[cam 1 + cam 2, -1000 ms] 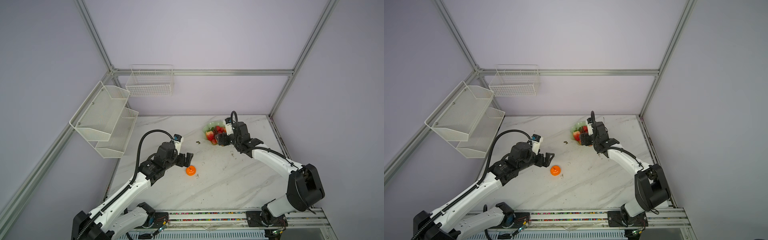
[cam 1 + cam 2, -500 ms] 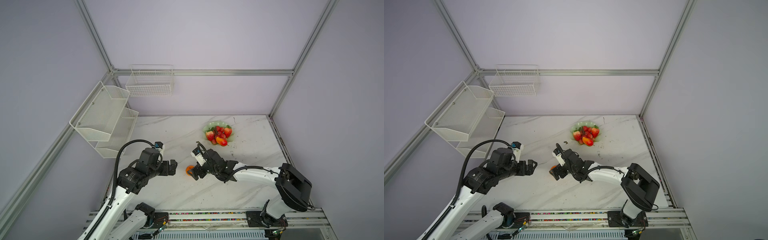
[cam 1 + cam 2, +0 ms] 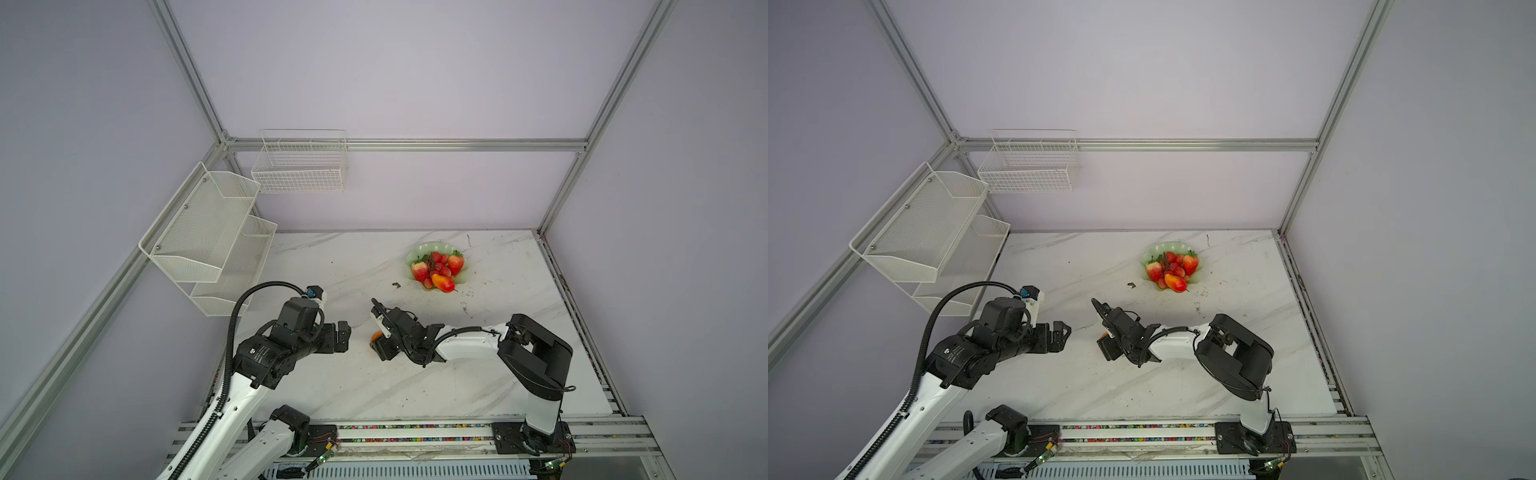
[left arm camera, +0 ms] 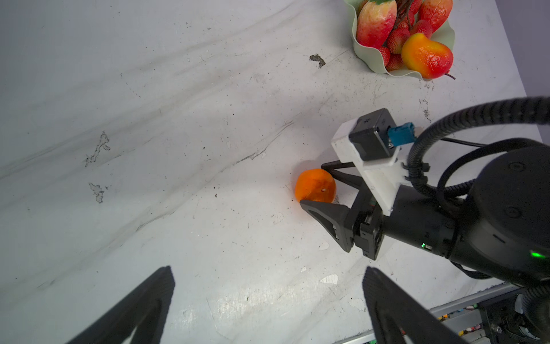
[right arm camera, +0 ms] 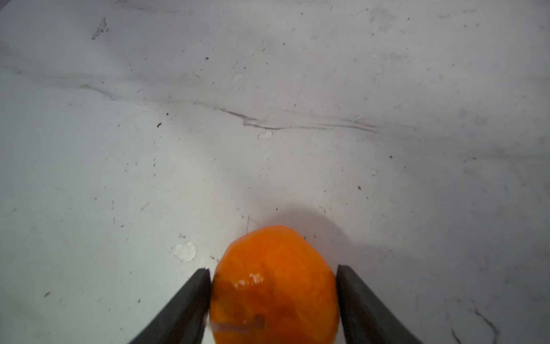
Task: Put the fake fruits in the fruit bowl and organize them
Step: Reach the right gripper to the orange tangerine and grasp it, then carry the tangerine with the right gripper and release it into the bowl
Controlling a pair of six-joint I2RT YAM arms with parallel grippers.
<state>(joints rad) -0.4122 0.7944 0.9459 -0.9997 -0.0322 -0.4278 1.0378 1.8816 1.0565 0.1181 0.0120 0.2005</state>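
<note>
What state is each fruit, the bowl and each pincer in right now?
Orange: outside the bowl, clamped in the right pincer.
Right pincer: shut on the orange.
Left pincer: open, holding nothing.
Bowl: upright, holding all the other fruits.
Mango: in the bowl, at its rim.
Strawberries: both in the bowl.
Berries: in the bowl, between the strawberries.

In a top view the right tool hides most of the orange. The right wrist view's edge cuts off part of the orange; the left wrist view's edge crops the bowl.
</note>
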